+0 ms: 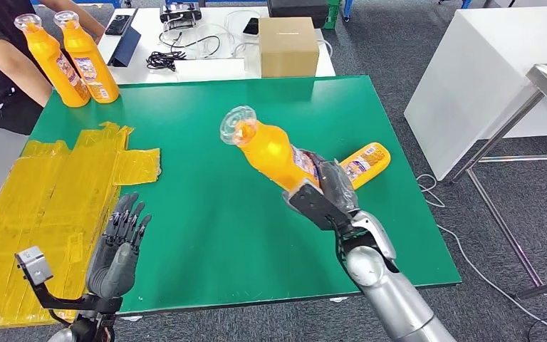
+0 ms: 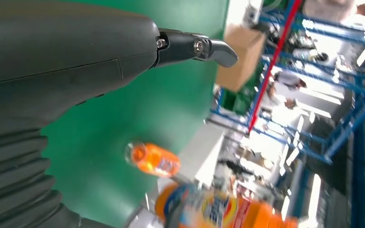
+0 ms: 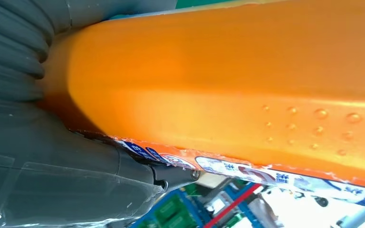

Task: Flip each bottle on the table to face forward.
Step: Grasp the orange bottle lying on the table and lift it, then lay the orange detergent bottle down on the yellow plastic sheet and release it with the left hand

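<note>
glossy orange plastic bottle (image 1: 274,151), matt green table (image 1: 206,214), crinkled yellow tape (image 1: 50,192).

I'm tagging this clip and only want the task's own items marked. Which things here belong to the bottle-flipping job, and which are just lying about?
Job:
held orange bottle in the right hand
lying bottle behind it
two upright bottles at the far left corner
green table

Lying about:
yellow taped patch
cardboard box
black cables
</note>
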`<state>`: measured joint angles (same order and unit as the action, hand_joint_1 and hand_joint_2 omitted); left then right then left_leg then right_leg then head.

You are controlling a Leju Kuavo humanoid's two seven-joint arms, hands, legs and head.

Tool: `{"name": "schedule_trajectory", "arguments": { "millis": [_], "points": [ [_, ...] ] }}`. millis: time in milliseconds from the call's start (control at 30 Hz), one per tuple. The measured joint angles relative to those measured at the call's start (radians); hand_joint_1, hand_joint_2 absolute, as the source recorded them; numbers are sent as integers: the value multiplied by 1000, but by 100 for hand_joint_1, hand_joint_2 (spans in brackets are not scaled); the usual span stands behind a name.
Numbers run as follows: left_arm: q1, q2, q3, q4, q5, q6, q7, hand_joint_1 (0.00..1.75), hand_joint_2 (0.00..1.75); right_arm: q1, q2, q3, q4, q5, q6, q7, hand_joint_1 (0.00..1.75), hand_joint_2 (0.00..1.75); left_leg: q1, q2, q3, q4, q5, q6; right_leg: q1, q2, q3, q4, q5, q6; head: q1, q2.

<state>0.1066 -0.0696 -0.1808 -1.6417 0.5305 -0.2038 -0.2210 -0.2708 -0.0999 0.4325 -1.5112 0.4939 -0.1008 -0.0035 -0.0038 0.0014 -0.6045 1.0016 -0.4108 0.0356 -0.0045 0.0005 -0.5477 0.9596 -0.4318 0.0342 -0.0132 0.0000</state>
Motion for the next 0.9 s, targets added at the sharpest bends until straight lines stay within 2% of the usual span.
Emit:
{"name": "schedule_trajectory", "arguments": {
  "millis": [267, 567, 900],
  "points": [
    [-12, -10, -28, -1, 37, -13, 15, 0, 175, -41, 70, 59, 65, 54, -39, 19, 175, 175, 0, -1, -3, 0, 0, 0, 0, 0, -2, 0, 0, 0, 0, 0],
    [-45, -35, -48, -1, 132, -26, 40, 0, 175, -108, 204, 199, 212, 189, -117, 49, 175, 175, 1, -1, -5, 0, 1, -1, 1, -1, -4, 1, 0, 0, 0, 0],
    [-48, -40, -45, -1, 214, -39, 58, 0, 175, -127, 265, 299, 274, 244, -124, 72, 175, 175, 1, -2, -7, 0, 1, -1, 0, -1, -6, 1, 0, 0, 0, 0]
  ]
}}
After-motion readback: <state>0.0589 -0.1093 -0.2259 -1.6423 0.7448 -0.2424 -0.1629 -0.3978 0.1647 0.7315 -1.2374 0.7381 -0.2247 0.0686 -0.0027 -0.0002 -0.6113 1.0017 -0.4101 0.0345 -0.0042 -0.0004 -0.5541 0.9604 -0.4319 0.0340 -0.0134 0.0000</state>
